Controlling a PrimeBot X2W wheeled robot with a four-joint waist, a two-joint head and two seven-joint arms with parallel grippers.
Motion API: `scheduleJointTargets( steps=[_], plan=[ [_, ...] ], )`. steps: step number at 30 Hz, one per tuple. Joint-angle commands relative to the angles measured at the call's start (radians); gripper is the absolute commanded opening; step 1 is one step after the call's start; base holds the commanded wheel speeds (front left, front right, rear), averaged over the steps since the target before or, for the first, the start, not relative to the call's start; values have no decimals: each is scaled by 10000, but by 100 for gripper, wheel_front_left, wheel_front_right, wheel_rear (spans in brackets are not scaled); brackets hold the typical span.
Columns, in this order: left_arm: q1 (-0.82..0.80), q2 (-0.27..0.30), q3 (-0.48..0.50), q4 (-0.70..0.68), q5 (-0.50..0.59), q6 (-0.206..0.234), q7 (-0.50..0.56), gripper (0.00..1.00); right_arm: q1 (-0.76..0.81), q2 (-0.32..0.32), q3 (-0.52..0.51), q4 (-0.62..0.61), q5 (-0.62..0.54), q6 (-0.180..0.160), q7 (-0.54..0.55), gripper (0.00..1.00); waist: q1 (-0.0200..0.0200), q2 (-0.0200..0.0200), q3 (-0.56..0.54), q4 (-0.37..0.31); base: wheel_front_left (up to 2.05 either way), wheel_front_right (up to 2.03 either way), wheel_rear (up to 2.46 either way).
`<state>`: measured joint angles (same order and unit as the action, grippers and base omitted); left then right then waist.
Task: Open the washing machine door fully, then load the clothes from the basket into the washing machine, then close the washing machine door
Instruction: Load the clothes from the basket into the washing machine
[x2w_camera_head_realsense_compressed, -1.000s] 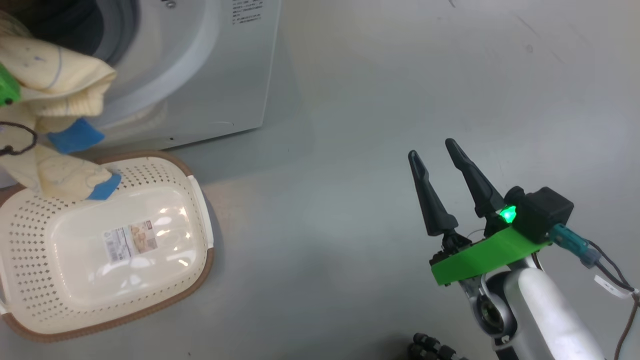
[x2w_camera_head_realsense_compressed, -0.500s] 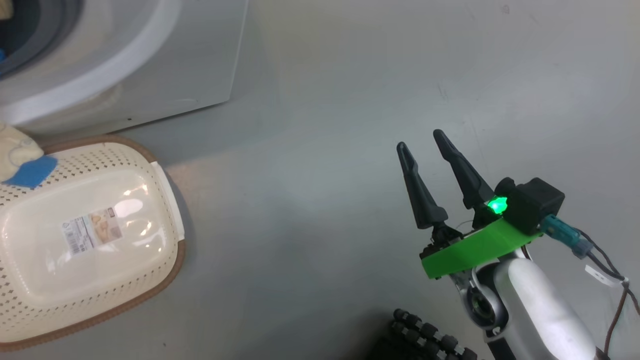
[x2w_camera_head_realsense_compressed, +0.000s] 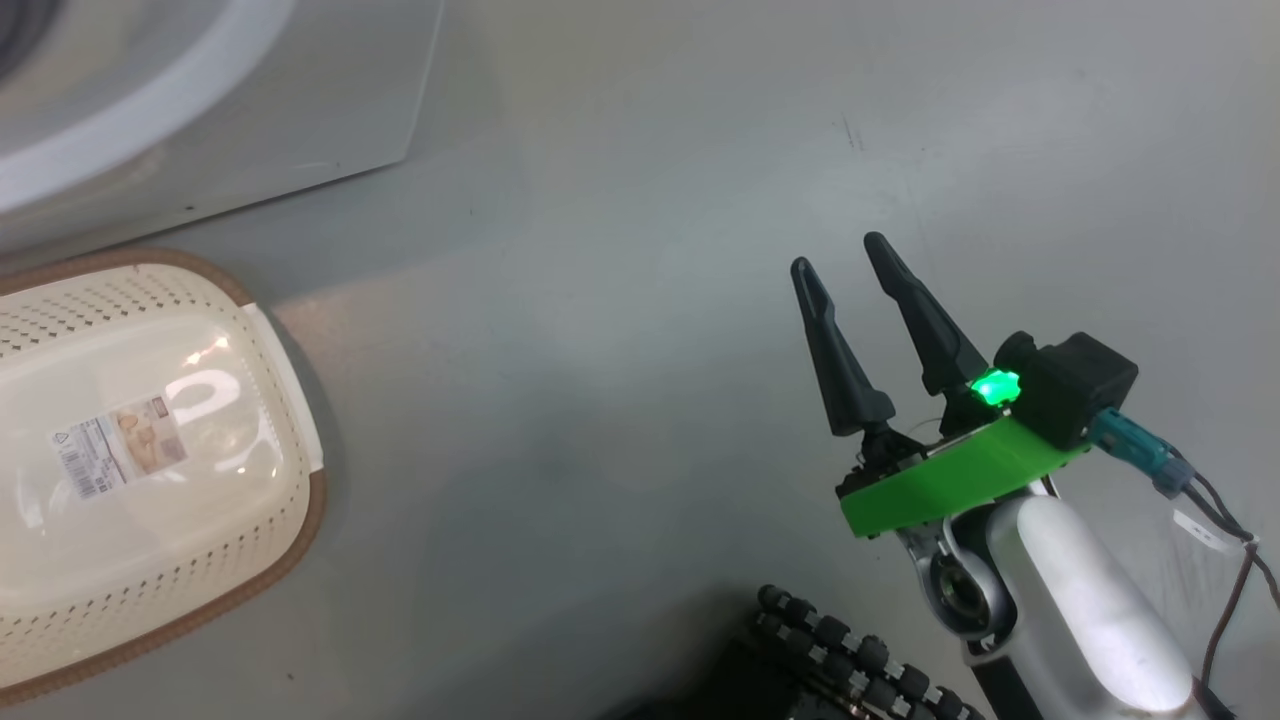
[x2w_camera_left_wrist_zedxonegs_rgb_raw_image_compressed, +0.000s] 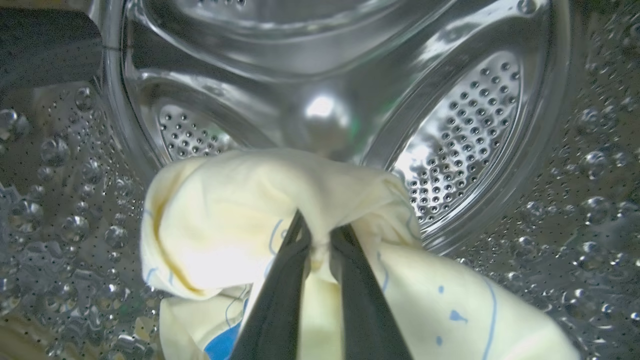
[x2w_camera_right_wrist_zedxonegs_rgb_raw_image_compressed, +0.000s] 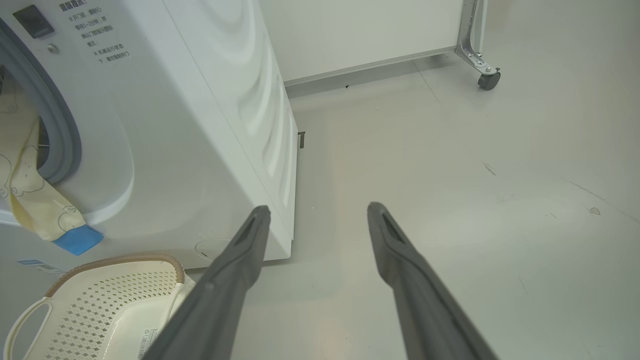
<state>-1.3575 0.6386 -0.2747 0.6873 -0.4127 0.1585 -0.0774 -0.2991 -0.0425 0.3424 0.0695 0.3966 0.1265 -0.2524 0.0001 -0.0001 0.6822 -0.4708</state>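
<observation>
In the left wrist view my left gripper (x2w_camera_left_wrist_zedxonegs_rgb_raw_image_compressed: 316, 232) is shut on the cream-yellow clothes (x2w_camera_left_wrist_zedxonegs_rgb_raw_image_compressed: 225, 215), holding the bundle inside the steel perforated drum (x2w_camera_left_wrist_zedxonegs_rgb_raw_image_compressed: 465, 120). The right wrist view shows a tail of the clothes (x2w_camera_right_wrist_zedxonegs_rgb_raw_image_compressed: 30, 200) with a blue patch hanging out over the grey gasket of the white washing machine (x2w_camera_right_wrist_zedxonegs_rgb_raw_image_compressed: 200, 125). The cream basket (x2w_camera_head_realsense_compressed: 300, 520) stands on the floor in front of the washing machine (x2w_camera_head_realsense_compressed: 250, 120), with only a label inside. My right gripper (x2w_camera_head_realsense_compressed: 838, 252) hovers open over bare floor to the right, its jaws (x2w_camera_right_wrist_zedxonegs_rgb_raw_image_compressed: 317, 208) holding nothing. The washing machine door is out of view.
Grey floor stretches to the right of the washer. A white panel on a caster wheel (x2w_camera_right_wrist_zedxonegs_rgb_raw_image_compressed: 487, 80) stands behind, by the wall. A black ribbed cable guard (x2w_camera_head_realsense_compressed: 850, 660) lies at the bottom edge of the head view.
The head camera has swung right, so washer and basket slid left. The clothes, hanging above the basket a second ago, left the head view with the left gripper. The right gripper stays open.
</observation>
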Motion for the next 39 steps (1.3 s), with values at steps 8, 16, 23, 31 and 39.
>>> scheduleJointTargets(
  steps=[8,16,23,31,39],
  plan=[
    [-687,290,74,1490,-362,-266,1282,0,-136,-77,228,-277,147,42,-92,100,-1,1,186,-26,0,0,0],
    [-921,162,31,2262,-704,-189,2825,100,-201,-77,260,-169,322,42,-93,100,-1,1,191,-35,0,0,0],
    [-808,203,10,2276,-797,-139,2912,100,-244,-77,205,-166,342,42,-93,100,-1,1,145,-21,0,0,0],
    [318,154,169,1933,-1037,-9,2053,100,-181,-77,-8,-153,242,42,-93,100,-1,1,-197,188,0,0,0],
    [1990,-96,459,1054,-1299,432,766,100,-20,-77,-190,-136,-28,42,-93,100,-1,1,-695,545,0,0,0]
  ],
)
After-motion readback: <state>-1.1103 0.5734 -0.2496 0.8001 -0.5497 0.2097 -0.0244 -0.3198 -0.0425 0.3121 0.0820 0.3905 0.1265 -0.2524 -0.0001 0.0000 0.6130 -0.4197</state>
